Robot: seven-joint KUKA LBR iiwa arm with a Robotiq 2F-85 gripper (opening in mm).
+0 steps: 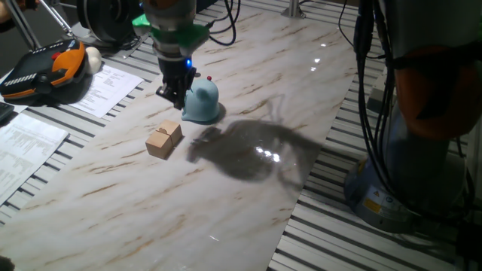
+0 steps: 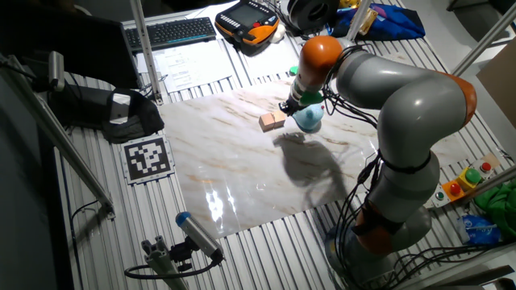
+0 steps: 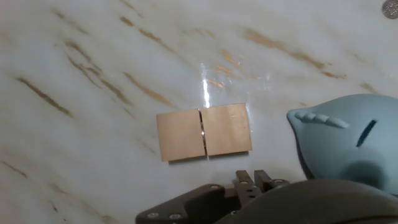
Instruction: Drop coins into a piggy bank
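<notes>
Seen from the hand view, nearest is the gripper [image 3: 252,182], dark fingers [image 3: 244,181] close together w/ a small gap between them; whether anything thin is pinched between them can't be told. Just beyond, two tan wooden cubes [image 3: 204,131] are laid side by side, touching, flat on the marble-patterned table [image 3: 93,74]. To the right, the light blue piggy bank [image 3: 348,143] is stood upright, slot [image 3: 366,132] visible on top as a dark slit. One coin [image 3: 390,8] is seen far off at the top-right edge, well apart from the bank.

In one fixed view the gripper [image 1: 175,89] is held low beside the piggy bank [image 1: 201,102], on its cube side; the cubes [image 1: 164,138] are near, in front. Something small and red [image 1: 208,77] is seen at the bank's top; what it is can't be told.

Farther back: printed sheets [image 1: 105,86], text too small to read; an orange-and-black pendant [image 1: 41,69]. In the other fixed view a keyboard [image 2: 171,32] and a black-and-white marker tag [image 2: 147,156] are seen; no brand legible.
</notes>
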